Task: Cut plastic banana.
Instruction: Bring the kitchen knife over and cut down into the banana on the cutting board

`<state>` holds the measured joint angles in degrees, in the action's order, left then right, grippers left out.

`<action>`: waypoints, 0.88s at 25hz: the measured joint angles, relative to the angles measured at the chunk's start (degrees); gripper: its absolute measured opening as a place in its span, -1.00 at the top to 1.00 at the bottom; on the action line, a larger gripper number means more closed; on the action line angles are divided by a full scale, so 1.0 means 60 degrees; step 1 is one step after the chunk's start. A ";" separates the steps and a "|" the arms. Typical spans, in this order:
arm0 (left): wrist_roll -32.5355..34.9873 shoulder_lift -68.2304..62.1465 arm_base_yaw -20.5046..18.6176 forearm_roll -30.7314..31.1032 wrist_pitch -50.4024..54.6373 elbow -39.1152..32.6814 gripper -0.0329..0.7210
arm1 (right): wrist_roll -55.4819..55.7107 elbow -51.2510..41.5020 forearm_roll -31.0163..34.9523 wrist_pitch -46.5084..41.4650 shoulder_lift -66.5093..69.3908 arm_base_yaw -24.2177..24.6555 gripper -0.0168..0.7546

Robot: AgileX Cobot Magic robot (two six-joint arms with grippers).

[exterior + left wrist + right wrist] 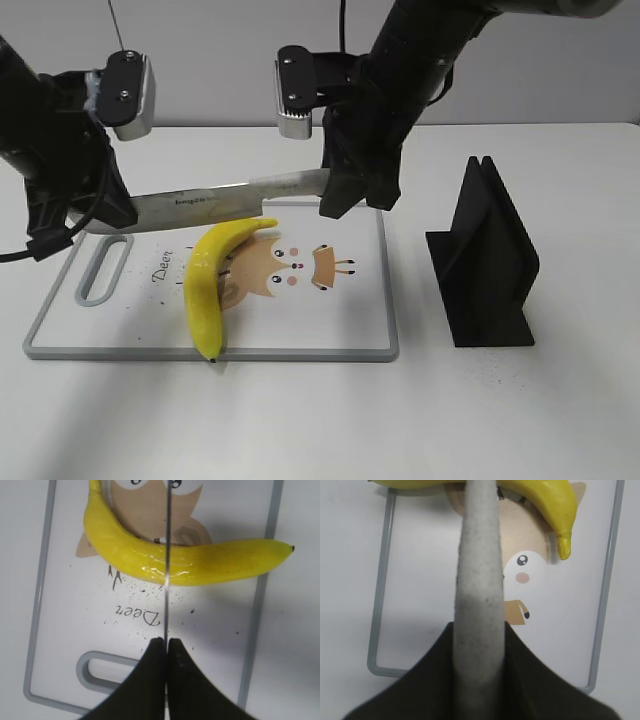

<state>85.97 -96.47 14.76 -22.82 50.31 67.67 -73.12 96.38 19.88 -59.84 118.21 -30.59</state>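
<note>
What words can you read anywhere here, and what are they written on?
"Deer": script lettering on the cutting board, next to its handle slot; it shows upside down in the left wrist view.
Small brand print on the knife blade: too small and blurred to read.
No other text shows.

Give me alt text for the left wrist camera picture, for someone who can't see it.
A knife blade, seen edge-on as a thin vertical line and pinched in the shut left gripper, crosses the middle of a yellow plastic banana. The banana lies crosswise on a white cutting board printed with a cartoon animal and the word Deer, its surface flecked with dark specks.
</note>
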 joint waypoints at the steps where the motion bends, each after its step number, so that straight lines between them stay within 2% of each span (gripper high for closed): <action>1: -0.0039 0.0000 0.0001 0.0000 -0.0074 0.0000 0.96 | 0.0069 0.0000 0.0000 -0.0008 0.0000 0.0000 0.48; 6: -0.0082 -0.0185 0.0010 -0.0248 -0.0303 0.0008 0.96 | 0.1129 0.0000 -0.0404 -0.0040 0.0012 0.0000 0.48; 12: -0.0182 -0.0625 0.0388 -0.0234 -0.0483 0.0008 0.96 | 0.1827 0.0017 -0.1281 -0.0649 0.0451 -0.0039 0.48; 22: -0.0463 -0.1139 0.0446 0.0118 -0.1041 0.0019 0.96 | 0.1948 0.0017 -0.1306 -0.0133 0.0755 -0.0057 0.48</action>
<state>83.19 -103.31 17.43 -22.12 44.07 67.79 -61.43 96.49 12.05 -60.64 122.74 -30.93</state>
